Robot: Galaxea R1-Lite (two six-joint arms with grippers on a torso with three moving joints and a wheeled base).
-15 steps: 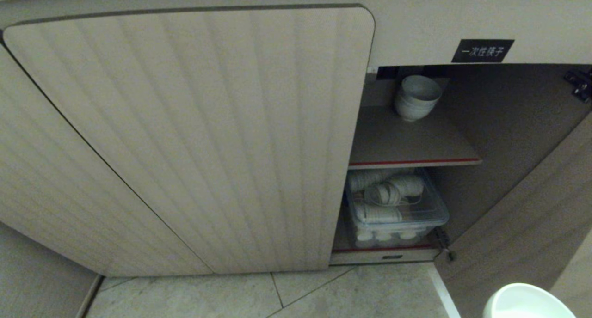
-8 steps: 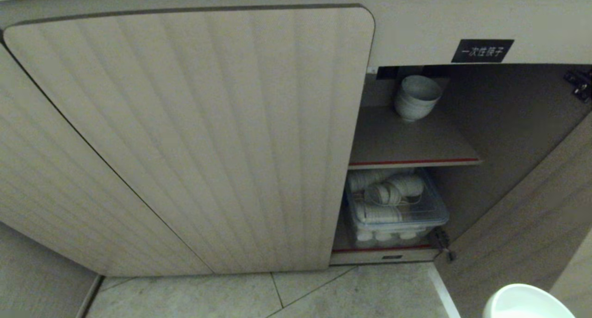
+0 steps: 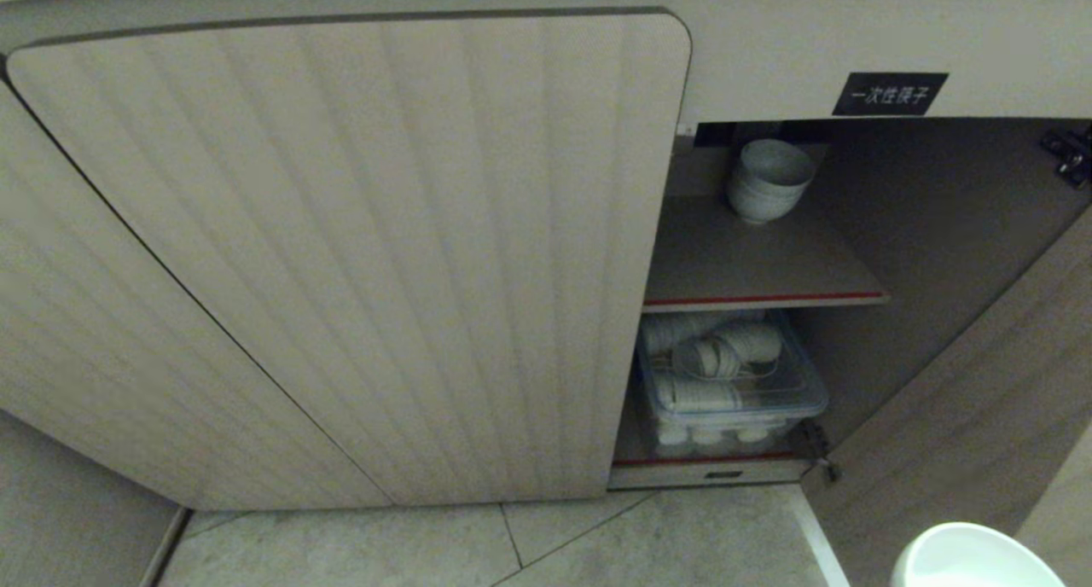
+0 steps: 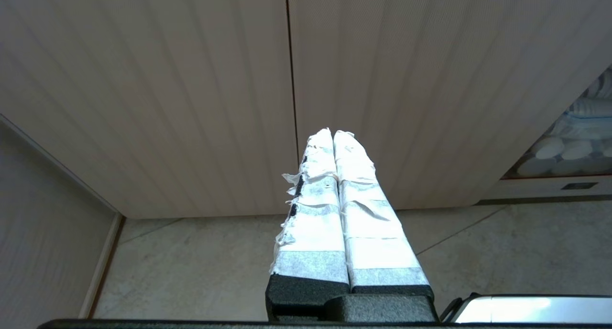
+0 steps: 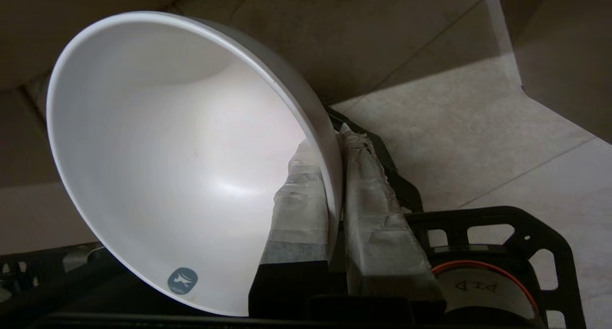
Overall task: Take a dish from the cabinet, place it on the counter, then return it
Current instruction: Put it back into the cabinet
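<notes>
One white ceramic bowl (image 5: 158, 157) sits pinched by its rim in the right gripper (image 5: 334, 176): one taped finger lies inside the wall, the other outside, nearly closed on the thin edge. In the head view the bowl (image 3: 972, 557) shows at the lower right corner, over the tiled floor (image 3: 426, 544) in front of the open cabinet (image 3: 853, 212). Against the frames of a second ago, nothing in the cabinet has shifted, and the bowl's rim sits at almost the same spot.

The bowl is smooth, glossy and round, with a small grey-blue sticker low on its inner wall. The closed cabinet door (image 3: 358, 246) is beige, vertically fluted and round-cornered. Inside, a flat shelf with a red front edge (image 3: 768, 299) carries a stack of white bowls (image 3: 768, 180); below it a clear plastic bin (image 3: 734, 391) holds more white dishes. A black label (image 3: 890, 94) with white characters sits above the opening.

The left gripper (image 4: 333, 135) hangs before the fluted door, its tape-wrapped fingers pressed together on nothing.
</notes>
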